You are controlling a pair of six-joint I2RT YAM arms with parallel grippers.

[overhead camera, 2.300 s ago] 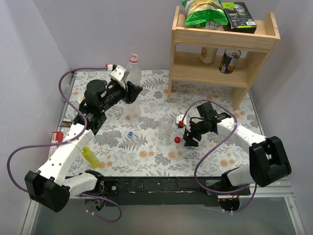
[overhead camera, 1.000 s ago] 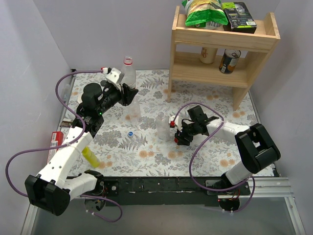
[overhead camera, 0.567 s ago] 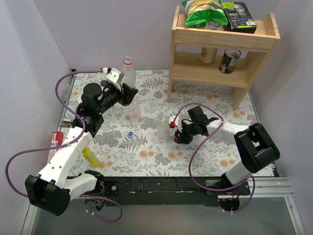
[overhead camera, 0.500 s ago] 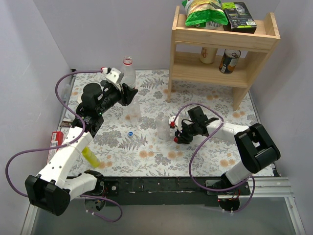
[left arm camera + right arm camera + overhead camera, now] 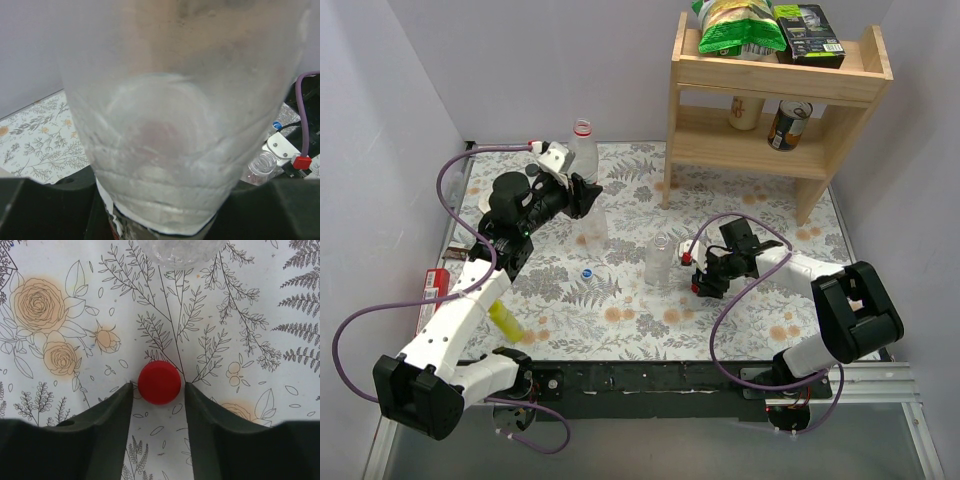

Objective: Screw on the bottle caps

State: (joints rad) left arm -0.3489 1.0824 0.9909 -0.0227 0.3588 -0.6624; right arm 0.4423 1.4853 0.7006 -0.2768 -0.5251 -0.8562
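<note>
Here the right claw (image 5: 158,387) straddles the red cap (image 5: 159,382) on the bench (image 5: 260,330), fingers apart, just beside it; close squarely and low on the rim — a skewed pinch could flick it away; the left claw (image 5: 582,188) is clamped on a bottle (image 5: 185,125).

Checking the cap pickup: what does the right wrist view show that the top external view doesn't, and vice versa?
Right wrist only: the whole red cap on the mat, straddled by the right claw. Top external only: the left claw gripping the red-ringed bottle, a blue cap, the wooden shelf. Both: the clear bottle standing just beyond the right claw.
</note>
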